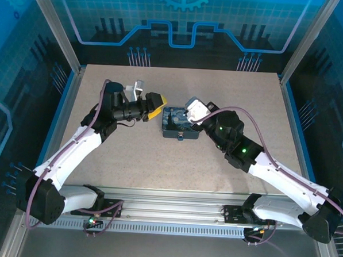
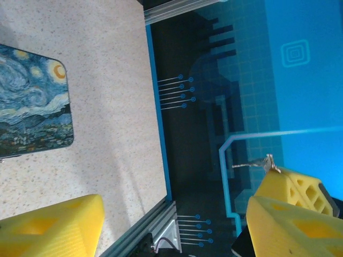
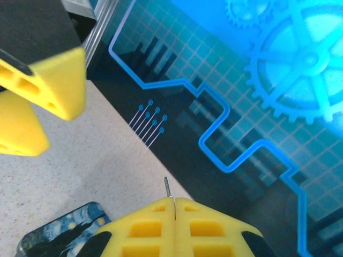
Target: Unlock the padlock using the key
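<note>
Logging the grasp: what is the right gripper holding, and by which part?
The right gripper pinches the key between its shut jaws. The thin shaft and part of the wider end poke out, so it is gripped by the wider end.

No lettering, number or brand mark is legible anywhere; the blue back wall (image 1: 183,14) bears just a gear emblem (image 3: 300,53) and circuit-trace graphics.

Matt speckled table (image 1: 176,157), glossy printed box lid (image 2: 32,101), matt yellow plastic tool fingers (image 3: 144,227), bare metal key (image 3: 167,186), brushed aluminium rail (image 1: 173,199)
</note>
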Controlling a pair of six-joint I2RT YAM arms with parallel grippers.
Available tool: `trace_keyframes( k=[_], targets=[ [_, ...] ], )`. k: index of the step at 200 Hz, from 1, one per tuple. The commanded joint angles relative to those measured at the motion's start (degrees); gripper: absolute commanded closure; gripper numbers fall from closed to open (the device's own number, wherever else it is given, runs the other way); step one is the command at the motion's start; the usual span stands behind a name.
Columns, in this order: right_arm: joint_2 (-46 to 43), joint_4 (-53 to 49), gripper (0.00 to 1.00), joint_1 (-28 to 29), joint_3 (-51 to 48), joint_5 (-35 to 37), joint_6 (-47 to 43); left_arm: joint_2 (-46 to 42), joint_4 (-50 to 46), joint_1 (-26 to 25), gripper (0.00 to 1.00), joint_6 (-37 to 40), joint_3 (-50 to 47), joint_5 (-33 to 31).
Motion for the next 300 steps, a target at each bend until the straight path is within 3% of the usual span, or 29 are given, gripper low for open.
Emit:
trace_keyframes(
  k=[1,62,111,144,264,300],
  targets=[
    [0.32,8.20,1.00,1.53,-0.19,0.81,-7.33,0.47,4.50,-0.88,0.30,-6.08,3.29,-0.61],
    [1.28,8.53,1.00,4.27,-0.02,1.32,-11.42,3.02,7.94,-4.66,0.23,-10.86,8.32,-1.89],
    [1.72,8.65,1.00,5.29,-0.03,1.72,-12.34,5.07,7.76,-7.07,0.26,-12.02,10.73,-2.01],
    [1.94,9.01,1.00,5.85,-0.27,2.10,-12.99,5.36,8.13,-7.79,0.37,-12.47,11.01,-2.25],
    [2.10,8.85,1.00,6.54,-1.04,2.84,-13.89,6.14,9.45,-7.98,1.00,-13.23,10.49,-1.51],
    [2.09,8.45,1.00,6.57,-0.90,3.28,-13.44,6.08,9.00,-7.98,1.00,-12.52,10.39,-1.54]
  ],
)
